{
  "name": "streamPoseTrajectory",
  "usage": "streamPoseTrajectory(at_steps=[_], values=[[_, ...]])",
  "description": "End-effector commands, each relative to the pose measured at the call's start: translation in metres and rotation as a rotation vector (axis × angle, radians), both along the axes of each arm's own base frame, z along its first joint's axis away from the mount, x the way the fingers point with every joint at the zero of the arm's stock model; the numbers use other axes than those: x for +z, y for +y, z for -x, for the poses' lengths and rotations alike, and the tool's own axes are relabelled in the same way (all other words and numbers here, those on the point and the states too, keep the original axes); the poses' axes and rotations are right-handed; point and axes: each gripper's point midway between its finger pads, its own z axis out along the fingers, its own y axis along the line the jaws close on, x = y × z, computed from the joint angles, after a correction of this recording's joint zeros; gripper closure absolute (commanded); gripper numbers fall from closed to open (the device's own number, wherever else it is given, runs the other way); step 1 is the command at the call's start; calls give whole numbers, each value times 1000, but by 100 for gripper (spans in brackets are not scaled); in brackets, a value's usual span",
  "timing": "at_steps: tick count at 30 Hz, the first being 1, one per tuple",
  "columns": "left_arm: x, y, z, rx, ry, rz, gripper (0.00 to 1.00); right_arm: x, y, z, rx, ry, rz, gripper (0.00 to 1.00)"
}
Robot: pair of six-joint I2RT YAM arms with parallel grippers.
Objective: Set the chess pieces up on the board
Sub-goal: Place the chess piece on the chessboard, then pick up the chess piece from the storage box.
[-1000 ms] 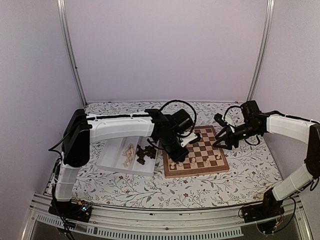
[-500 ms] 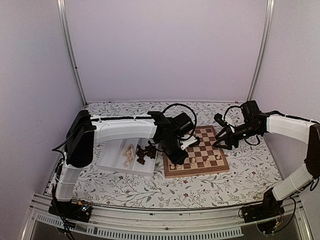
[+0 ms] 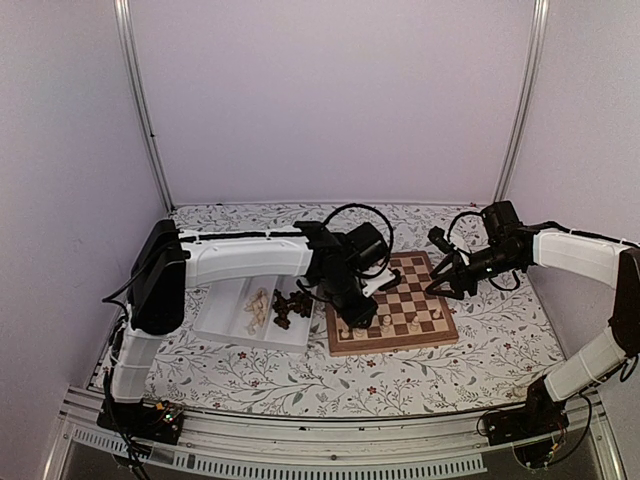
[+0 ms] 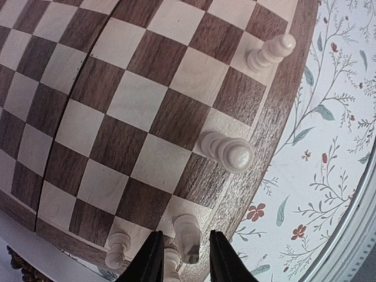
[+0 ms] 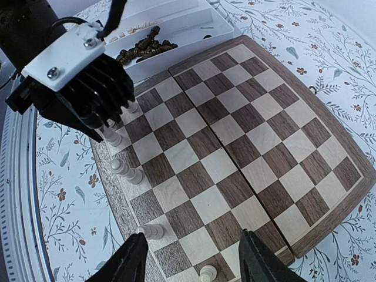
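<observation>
The board lies right of centre, with a few cream chess pieces along its near edge. My left gripper hangs over the board's near-left corner. In the left wrist view it is open, and a cream piece stands on a light square between its fingers without touching them. Other cream pieces stand along the same edge. My right gripper is open and empty above the board's right side.
A white two-compartment tray sits left of the board, holding loose cream pieces and dark brown pieces. The tray also shows in the right wrist view. The floral tablecloth surrounds the board.
My left gripper has shifted slightly over the board's near-left corner, down and then a little back. The right arm has not moved.
</observation>
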Motion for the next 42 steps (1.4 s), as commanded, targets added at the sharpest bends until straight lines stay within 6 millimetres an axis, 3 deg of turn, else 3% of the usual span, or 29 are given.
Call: streamPoseTrajectory(at_steps=[1, 4, 6, 10, 11, 13, 16, 24, 33, 42], values=[[52, 5, -7, 28, -121, 69, 69, 9, 0, -4, -1, -22, -8, 45], [72, 42, -23, 133, -211, 55, 67, 9, 1, -3, 1, -23, -8, 44], [84, 77, -32, 230, -235, 57, 66, 9, 0, -3, 1, -23, -8, 44], [76, 157, -48, 445, -207, 31, 66, 9, 1, -4, 4, -22, -10, 44], [63, 175, -46, 475, -186, 13, 67, 9, 1, -4, 4, -22, -9, 44], [54, 199, -46, 523, -160, 10, 68, 8, 1, -4, 5, -19, -8, 44], [39, 220, -46, 554, -119, -4, 70, 7, 1, -4, 4, -17, -8, 44], [4, 229, -50, 560, -45, -56, 73, 6, 1, -4, 1, -11, -5, 44], [-18, 235, -56, 577, -13, -101, 74, 5, 0, -4, -1, -7, -3, 44], [-26, 234, -59, 574, 2, -105, 73, 2, 1, -5, 1, -1, 0, 44]])
